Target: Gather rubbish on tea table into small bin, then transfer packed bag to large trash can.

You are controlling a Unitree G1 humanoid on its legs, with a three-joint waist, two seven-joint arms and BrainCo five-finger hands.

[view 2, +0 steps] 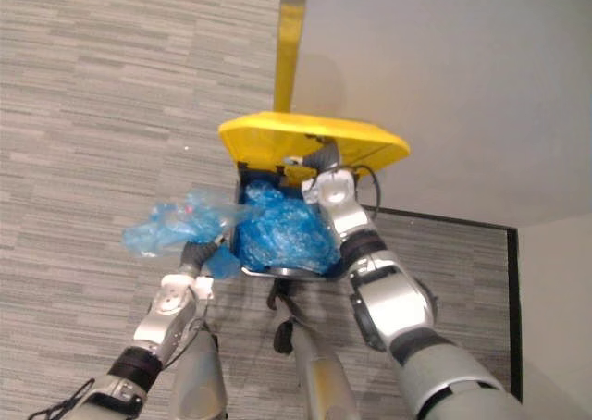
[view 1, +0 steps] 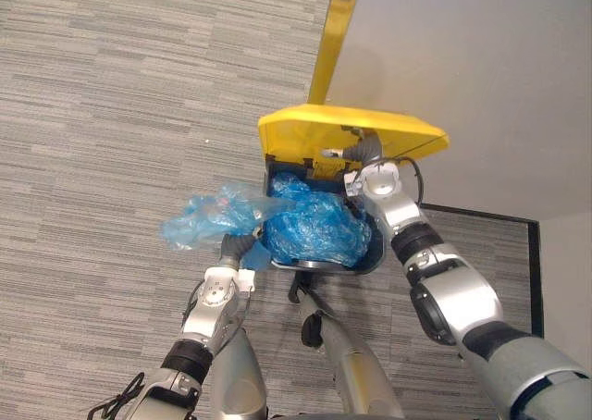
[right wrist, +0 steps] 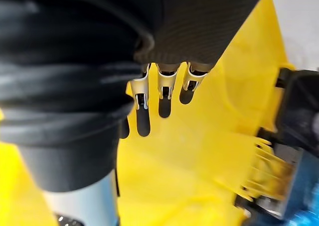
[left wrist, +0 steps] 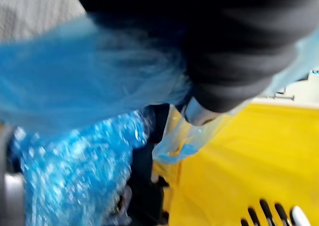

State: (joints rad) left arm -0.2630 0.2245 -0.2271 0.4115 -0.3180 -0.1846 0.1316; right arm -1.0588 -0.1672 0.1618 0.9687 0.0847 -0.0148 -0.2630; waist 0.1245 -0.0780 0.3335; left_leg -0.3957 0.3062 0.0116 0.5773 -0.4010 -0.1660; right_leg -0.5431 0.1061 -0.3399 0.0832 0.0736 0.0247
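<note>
The large trash can [view 1: 372, 253] stands on the carpet with its yellow lid [view 1: 351, 133] raised. My right hand [view 1: 365, 152] lies against the lid's underside, and its straight fingers [right wrist: 164, 99] press flat on the yellow plastic [right wrist: 199, 161]. Crumpled blue plastic [view 1: 314, 221] fills the can's mouth. My left hand [view 1: 238, 247] is at the can's left rim, shut on a translucent blue bag [view 1: 208, 216] that bulges out to the left above the floor. In the left wrist view the bag [left wrist: 75, 81] spreads past the dark cover [left wrist: 239, 37], with the lid [left wrist: 234, 166] behind it.
Grey striped carpet [view 1: 111, 115] spreads to the left of and in front of the can. Behind the can rises a pale wall [view 1: 481, 68] with a yellow vertical strip [view 1: 333, 31]. A black skirting line [view 1: 481, 214] runs along the wall's foot at the right.
</note>
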